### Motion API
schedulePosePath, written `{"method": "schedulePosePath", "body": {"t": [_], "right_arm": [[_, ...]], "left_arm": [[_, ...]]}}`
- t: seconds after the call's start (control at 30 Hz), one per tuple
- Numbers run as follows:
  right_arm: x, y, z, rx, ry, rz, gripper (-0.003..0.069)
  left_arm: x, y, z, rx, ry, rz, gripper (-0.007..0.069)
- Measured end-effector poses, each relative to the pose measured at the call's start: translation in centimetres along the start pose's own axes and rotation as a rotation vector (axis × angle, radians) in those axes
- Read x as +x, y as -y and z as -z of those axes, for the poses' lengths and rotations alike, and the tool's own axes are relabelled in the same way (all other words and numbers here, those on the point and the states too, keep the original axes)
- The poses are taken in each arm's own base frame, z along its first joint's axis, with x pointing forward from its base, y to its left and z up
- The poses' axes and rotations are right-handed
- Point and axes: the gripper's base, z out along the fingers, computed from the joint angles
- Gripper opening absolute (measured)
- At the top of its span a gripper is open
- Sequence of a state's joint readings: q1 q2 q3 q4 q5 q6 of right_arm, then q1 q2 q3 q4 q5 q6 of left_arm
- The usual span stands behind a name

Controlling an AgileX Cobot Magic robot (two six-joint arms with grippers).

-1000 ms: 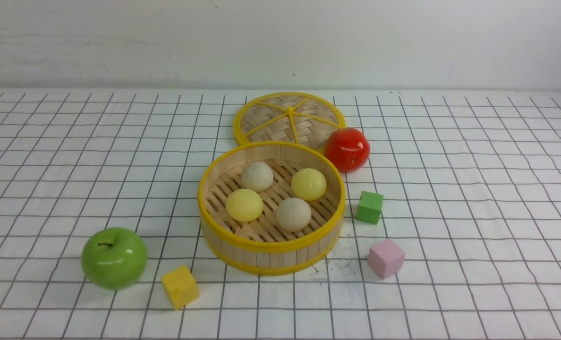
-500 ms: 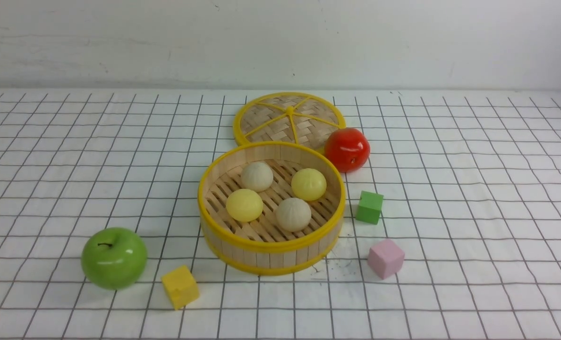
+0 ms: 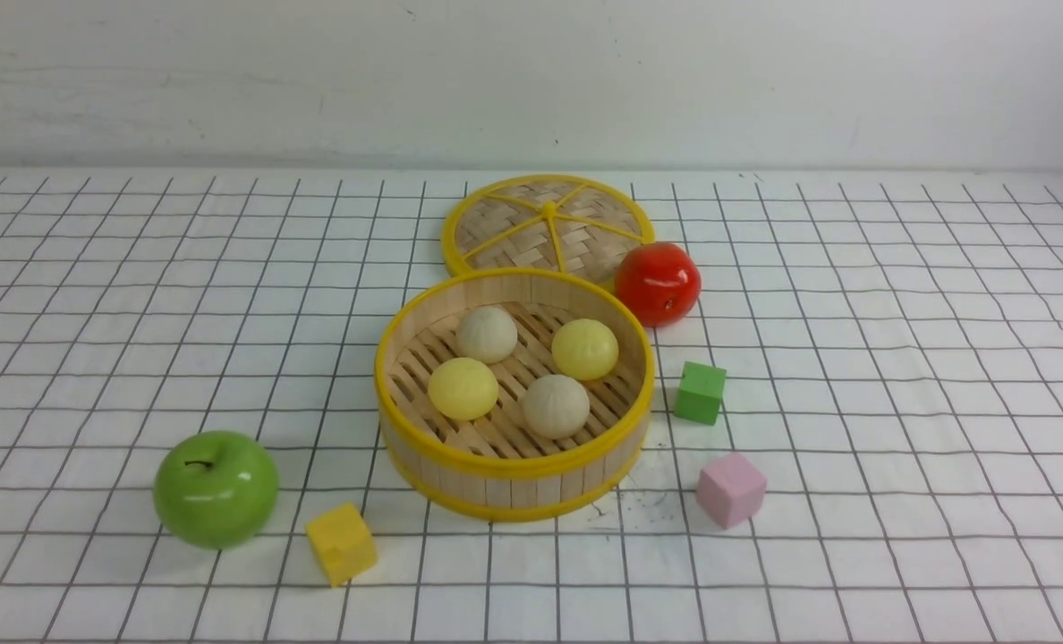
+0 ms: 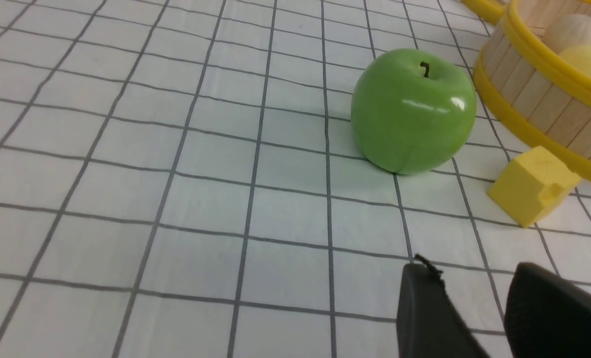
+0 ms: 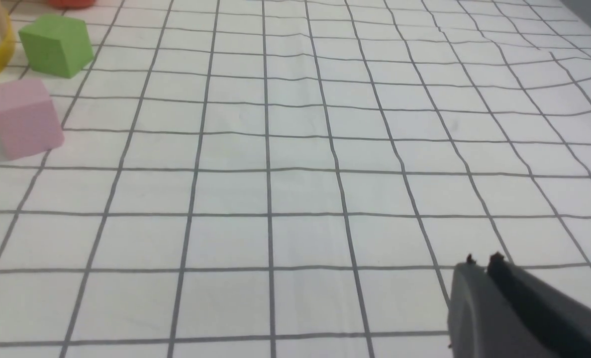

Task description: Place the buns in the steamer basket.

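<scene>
All four buns [image 3: 521,367] sit inside the centre steamer basket [image 3: 514,465]; left pincer [image 4: 474,298] apart, right pincer [image 5: 480,272] nearly together, both empty over bare desk [image 3: 898,402], task seemingly done.

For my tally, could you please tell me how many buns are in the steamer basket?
4, all in the steamer basket: beige bun back-left, yellow bun back-right, yellow bun front-left, beige bun front-right.

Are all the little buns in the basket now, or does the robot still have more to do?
Done: all four buns, two pale yellow and two beige, sit inside the steamer basket. In hand: nothing. The left gripper is open and empty near the green apple; the right gripper is shut over bare cloth. Left: no bun remains outside, so the job looks finished.
</scene>
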State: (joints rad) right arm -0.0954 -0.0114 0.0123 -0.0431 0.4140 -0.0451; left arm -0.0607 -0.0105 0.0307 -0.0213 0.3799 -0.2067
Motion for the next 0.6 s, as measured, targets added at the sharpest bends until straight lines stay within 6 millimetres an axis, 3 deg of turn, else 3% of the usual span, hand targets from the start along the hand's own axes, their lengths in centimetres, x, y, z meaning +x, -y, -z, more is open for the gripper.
{"method": "schedulePosePath", "body": {"t": [0.6], "right_arm": [[-0.01,0.0,0.0,0.0,0.001,0.0,0.0053]], "left_arm": [[0.0,0.0,0.0,0.0,0.0,0.0,0.0237]]}}
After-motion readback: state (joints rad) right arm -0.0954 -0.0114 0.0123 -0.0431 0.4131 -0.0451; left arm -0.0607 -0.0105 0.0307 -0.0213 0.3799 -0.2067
